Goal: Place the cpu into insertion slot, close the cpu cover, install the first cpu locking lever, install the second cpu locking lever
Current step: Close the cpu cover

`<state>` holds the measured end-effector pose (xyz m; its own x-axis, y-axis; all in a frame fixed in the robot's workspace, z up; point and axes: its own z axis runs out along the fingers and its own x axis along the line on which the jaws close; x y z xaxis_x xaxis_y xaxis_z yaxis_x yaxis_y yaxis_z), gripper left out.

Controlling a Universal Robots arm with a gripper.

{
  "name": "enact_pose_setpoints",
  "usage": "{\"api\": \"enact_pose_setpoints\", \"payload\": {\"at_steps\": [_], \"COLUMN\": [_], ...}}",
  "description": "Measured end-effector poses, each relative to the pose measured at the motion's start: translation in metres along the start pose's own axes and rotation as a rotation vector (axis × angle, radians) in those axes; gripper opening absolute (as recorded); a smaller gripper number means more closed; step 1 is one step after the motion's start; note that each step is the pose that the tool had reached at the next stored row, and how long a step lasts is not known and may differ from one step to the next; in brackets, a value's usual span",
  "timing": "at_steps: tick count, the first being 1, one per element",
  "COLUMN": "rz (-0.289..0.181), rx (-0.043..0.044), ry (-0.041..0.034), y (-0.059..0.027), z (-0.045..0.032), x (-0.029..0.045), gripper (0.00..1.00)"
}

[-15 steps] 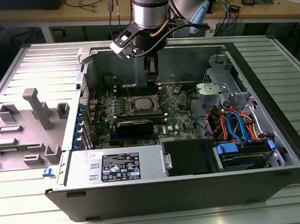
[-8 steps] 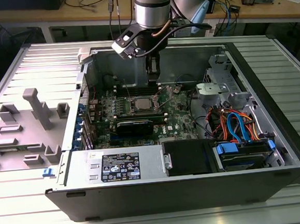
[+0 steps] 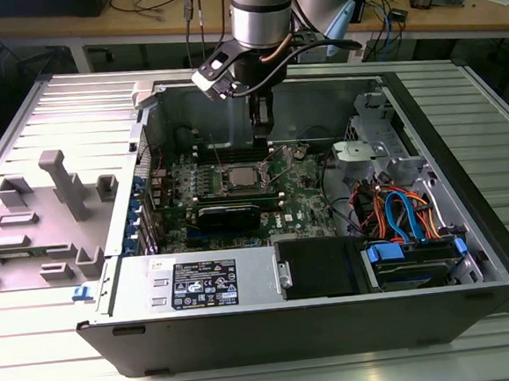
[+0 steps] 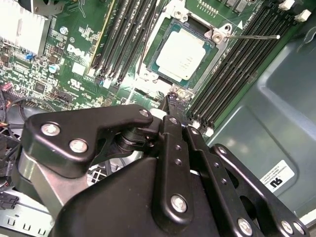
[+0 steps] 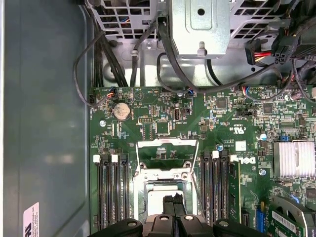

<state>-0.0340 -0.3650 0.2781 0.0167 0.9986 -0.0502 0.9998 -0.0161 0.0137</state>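
Note:
The cpu (image 4: 185, 52), a flat square with a silver-grey top, lies seated in the insertion slot (image 4: 216, 34) on the green board; in the exterior view it sits mid-board (image 3: 240, 176). The cpu cover (image 5: 168, 143), a thin silver frame with a square cutout, stands swung open off the socket. One thin wire locking lever (image 4: 254, 36) sticks out unlatched beside the socket. My gripper (image 4: 173, 98) hovers just above the socket's edge, fingers pressed together with nothing between them. The first wrist view shows its tips (image 5: 173, 199) over the chip (image 5: 157, 201).
Long black memory slots (image 5: 111, 192) flank the socket on both sides. A finned heatsink (image 5: 294, 158) and cable bundles (image 3: 397, 210) lie toward the drive cage (image 3: 366, 151). The case walls (image 3: 273, 308) surround the board; the power supply (image 3: 209, 282) sits along the near side.

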Motion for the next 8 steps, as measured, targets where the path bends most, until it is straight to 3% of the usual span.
{"api": "enact_pose_setpoints", "payload": {"at_steps": [8], "rz": [0.0], "rx": [0.0], "ry": [0.0001], "y": [0.0037], "z": [0.0001], "x": [0.0001], "gripper": [0.11]}}
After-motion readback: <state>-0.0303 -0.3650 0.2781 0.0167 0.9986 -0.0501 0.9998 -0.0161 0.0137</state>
